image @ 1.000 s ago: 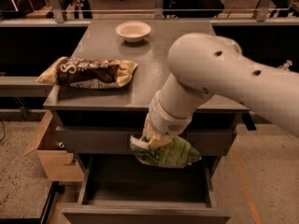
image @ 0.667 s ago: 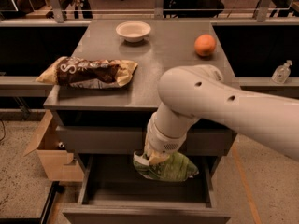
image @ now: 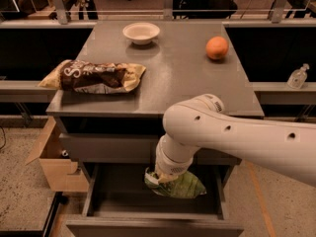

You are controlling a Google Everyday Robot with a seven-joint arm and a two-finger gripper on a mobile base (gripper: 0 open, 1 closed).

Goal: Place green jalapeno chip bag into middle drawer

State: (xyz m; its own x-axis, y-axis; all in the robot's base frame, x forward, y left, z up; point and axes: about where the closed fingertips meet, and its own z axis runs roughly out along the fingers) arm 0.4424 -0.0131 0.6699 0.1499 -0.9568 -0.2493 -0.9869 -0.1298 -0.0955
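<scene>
- The gripper (image: pixel 157 176) is hanging over the open middle drawer (image: pixel 118 194), just below the closed drawer front (image: pixel 108 147). It is clamping the left end of the green jalapeno chip bag (image: pixel 180 185).
- The bag is hanging low inside the drawer's dark cavity, right of centre, and whether it is touching the floor cannot be told.
- Risk: the bag is being held only by one crumpled end, so it could be slipping or swinging as the arm is moving, and it might land askew against the right wall.
- Risk: the thick wrist is sitting close under the upper drawer front, so lifting out carelessly could be knocking that front or dragging the bag back out.
- Compared with the earlier frame, the arm is reaching lower and the bag is sitting deeper in the drawer rather than level with its opening.
- The brown chip bag (image: pixel 94 77), bowl (image: pixel 141 32) and orange (image: pixel 217 48) are lying unchanged on the top.
</scene>
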